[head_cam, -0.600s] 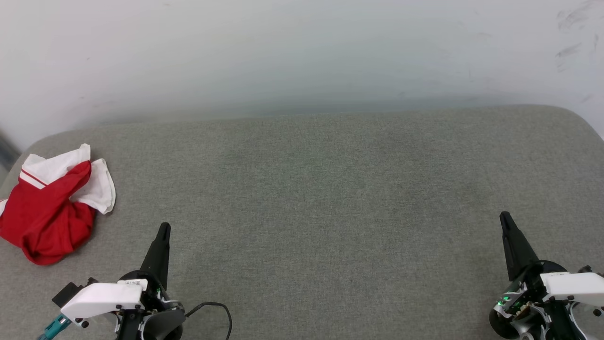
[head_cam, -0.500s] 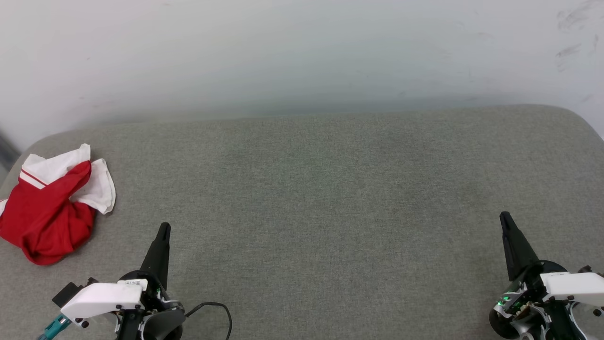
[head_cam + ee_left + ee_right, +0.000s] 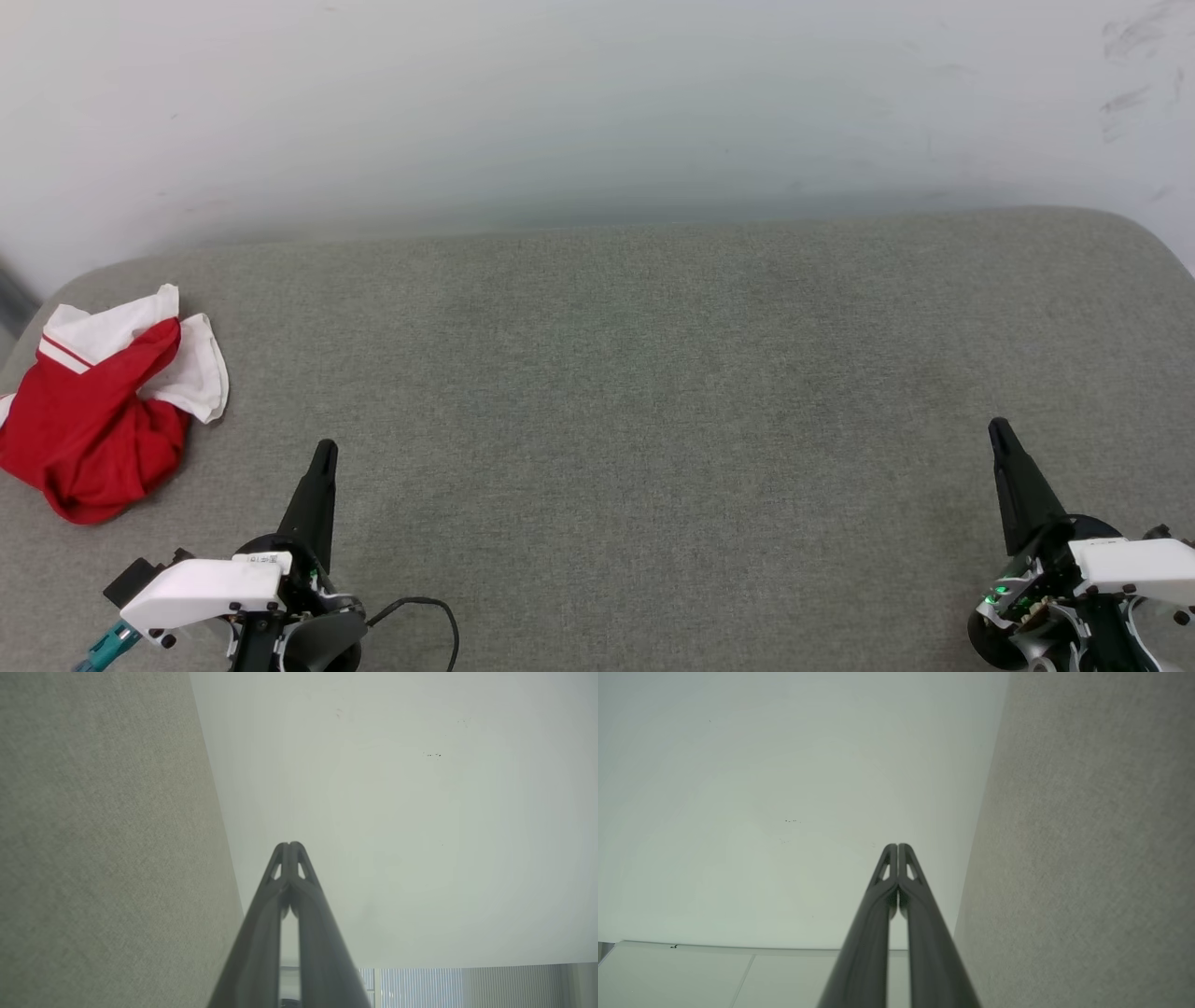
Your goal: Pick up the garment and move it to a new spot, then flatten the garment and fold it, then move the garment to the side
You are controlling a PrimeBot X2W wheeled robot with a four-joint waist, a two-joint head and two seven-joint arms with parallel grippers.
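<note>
Showing one small white label (image 3: 266, 560) on the housing behind the left gripper (image 3: 324, 452), print too small to read. From the head: garment (image 3: 93, 439) bunched in a heap at the far left edge of the grey cushion (image 3: 616, 420), near its rounded corner, well apart from both grippers and nearer the left one. Mostly red, with white sleeve fabric spread out on top and to the right, and a thin red stripe running along one white edge. Left gripper low at the left, right gripper (image 3: 997, 429) low at the right, each pointing up and away over the cushion, holding nothing. Black cable (image 3: 439, 611) looping beside the left wrist, teal plug (image 3: 103, 647) at that wrist's lower left, green light (image 3: 997, 591) glowing on the right wrist. From the left wrist: fingers (image 3: 266, 933) pressed together to the tip, nothing between them, cushion down the left side, pale wall (image 3: 420, 835) beyond, slatted panel (image 3: 420, 987) along the bottom. From the right wrist: fingers closed tip to tip and empty, cushion down the right side, pale wall with a few dark specks.
</note>
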